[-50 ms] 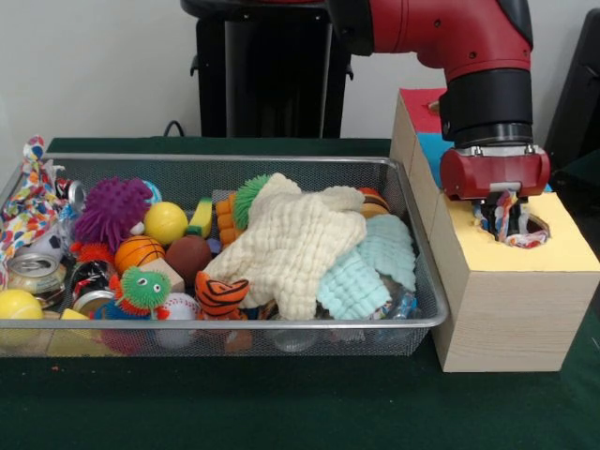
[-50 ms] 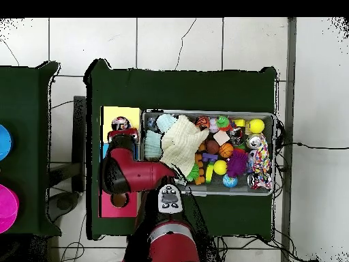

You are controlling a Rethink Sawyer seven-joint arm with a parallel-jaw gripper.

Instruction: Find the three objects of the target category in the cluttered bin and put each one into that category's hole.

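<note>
A gripper (image 1: 507, 220) is seen clamped on a crumpled plastic wrapper (image 1: 507, 217) above the hole (image 1: 525, 231) in the yellow box top (image 1: 525, 258). The wrapper's loose ends could snag on the rim if released off-centre

the wire bin (image 2: 275, 153) sat on the green table (image 2: 177, 89), a cream cloth (image 2: 183, 144) heaped at its left end. just left of the bin stood the box (image 2: 112, 116), under the red arm (image 2: 133, 174).
</note>
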